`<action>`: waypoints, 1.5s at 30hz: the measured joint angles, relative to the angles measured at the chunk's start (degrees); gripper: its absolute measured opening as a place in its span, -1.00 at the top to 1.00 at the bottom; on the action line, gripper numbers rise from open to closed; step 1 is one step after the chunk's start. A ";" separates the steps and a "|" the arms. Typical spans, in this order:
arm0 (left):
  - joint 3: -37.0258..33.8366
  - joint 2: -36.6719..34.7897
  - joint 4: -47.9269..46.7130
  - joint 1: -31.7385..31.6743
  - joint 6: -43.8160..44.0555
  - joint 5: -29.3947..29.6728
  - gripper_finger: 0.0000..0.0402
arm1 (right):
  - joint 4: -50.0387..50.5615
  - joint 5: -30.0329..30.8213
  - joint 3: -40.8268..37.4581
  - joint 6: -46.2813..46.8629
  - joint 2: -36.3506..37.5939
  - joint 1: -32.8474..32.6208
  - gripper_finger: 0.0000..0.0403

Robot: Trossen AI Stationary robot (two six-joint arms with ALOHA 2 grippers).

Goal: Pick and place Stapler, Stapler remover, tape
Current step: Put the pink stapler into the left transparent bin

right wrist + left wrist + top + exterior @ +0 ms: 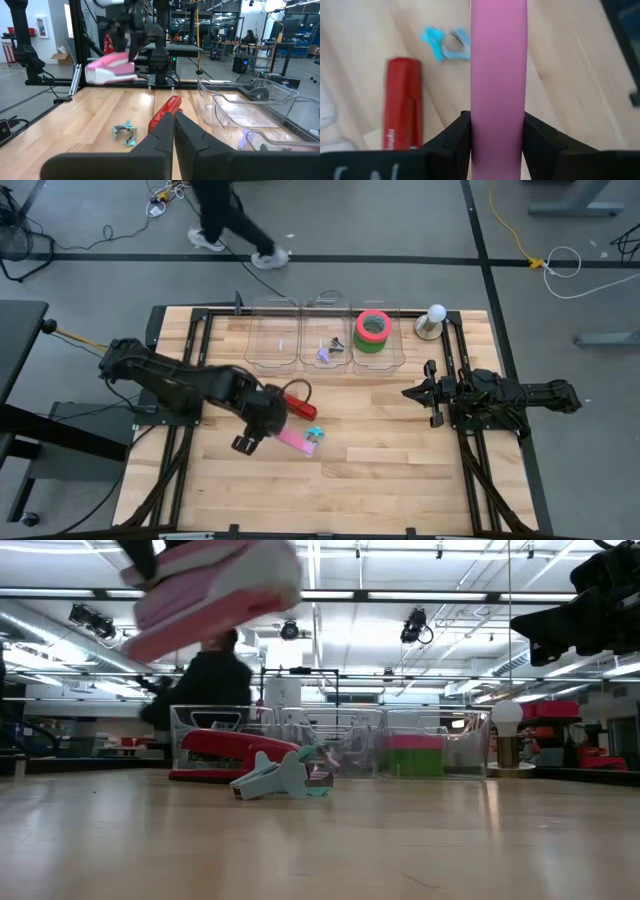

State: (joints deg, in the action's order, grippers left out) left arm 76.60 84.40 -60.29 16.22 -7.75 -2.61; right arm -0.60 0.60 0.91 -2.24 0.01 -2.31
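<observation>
We note a light wooden table (380, 470) with a black frame along its edges; on it lies a red stapler (301, 408), and just beside it a teal staple remover (316, 434); along the far edge we count three clear bins (325, 335) side by side; beside them at the right stands a small white-bulbed lamp (434, 319).

On the table there are two staplers: one pink stapler (296, 439), lifted off the wood, and one red stapler (300, 408) lying flat. One light blue staple remover (316, 434) lies on the wood, and one purple staple remover (327, 352) sits in a bin. Three clear bins (272, 345) stand in a row. Two tape rolls are stacked, red tape (373, 325) on green tape (368, 344). Two robot arms and one person are in view.
</observation>
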 joint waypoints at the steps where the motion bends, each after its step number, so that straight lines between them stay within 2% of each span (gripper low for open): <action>1: 1.04 0.00 -0.12 -0.75 0.55 0.02 0.29 | 0.02 0.00 0.00 0.00 0.00 0.02 0.91; 7: 4.85 0.00 -1.35 -5.19 1.55 0.66 0.28 | 0.02 -0.02 0.00 0.00 0.00 0.01 0.91; 16: 5.18 0.00 -3.97 -12.73 2.81 4.32 0.27 | 0.02 -0.01 0.00 0.00 0.00 0.00 0.91; 23: 5.20 0.00 -6.67 -20.35 6.29 6.40 0.29 | 0.02 -0.02 0.00 0.00 0.00 0.00 0.91; 45: 5.20 0.00 -6.85 -46.86 13.05 6.97 0.27 | 0.00 0.00 0.00 -0.01 0.00 0.01 0.91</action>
State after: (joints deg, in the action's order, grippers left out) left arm 81.80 84.40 -67.15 -30.63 5.31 4.35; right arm -0.59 0.59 0.91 -2.25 0.01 -2.30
